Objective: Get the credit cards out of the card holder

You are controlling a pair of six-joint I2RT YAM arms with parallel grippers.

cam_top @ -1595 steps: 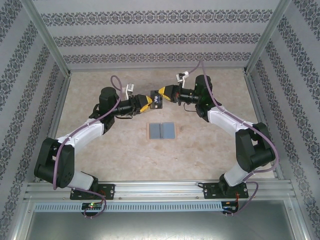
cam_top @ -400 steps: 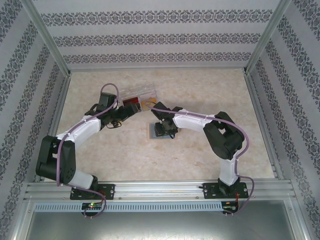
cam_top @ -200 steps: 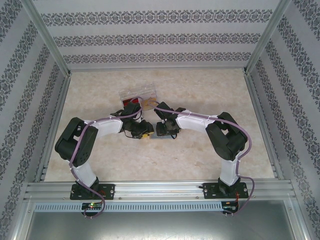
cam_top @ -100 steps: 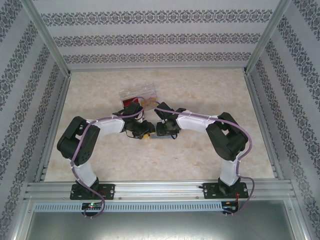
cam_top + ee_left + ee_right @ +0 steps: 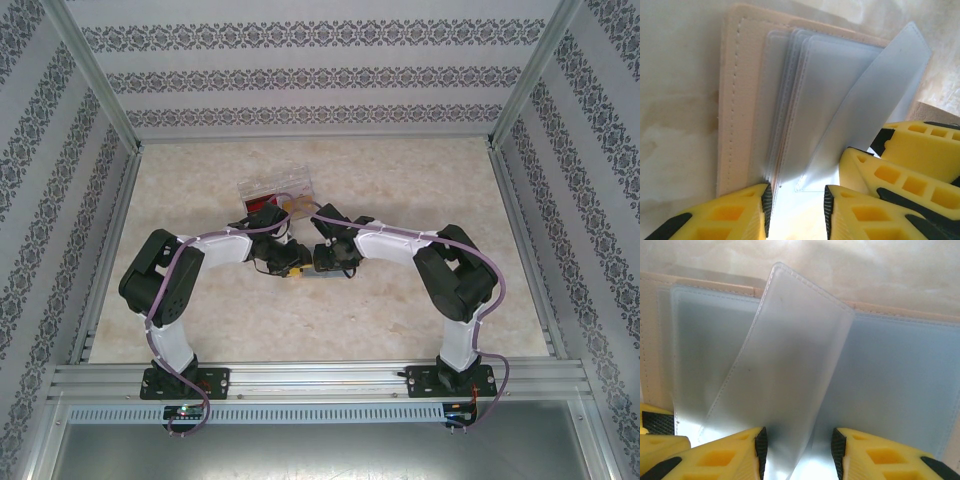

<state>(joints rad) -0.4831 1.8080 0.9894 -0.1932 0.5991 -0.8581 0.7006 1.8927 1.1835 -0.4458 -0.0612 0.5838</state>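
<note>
Card holder [image 5: 740,100] lies open flat, directly ahead of both sets of fingertips. Left gripper [image 5: 796,197]: jaws apart, straddling holder edge. Right gripper [image 5: 797,437]: jaws apart, lifted frosted sleeve [image 5: 790,350] between them. Advise: left pins panel, right works sleeve mouth gently. Credit cards not discernible through frosting.

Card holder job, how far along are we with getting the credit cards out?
Done: the card holder lies open on the table. In hand: one frosted sleeve stands lifted between the right claw's parted jaws, with the left claw open at the sleeve stack. Left: the visible sleeves look empty, so whether cards remain I cannot tell.
</note>
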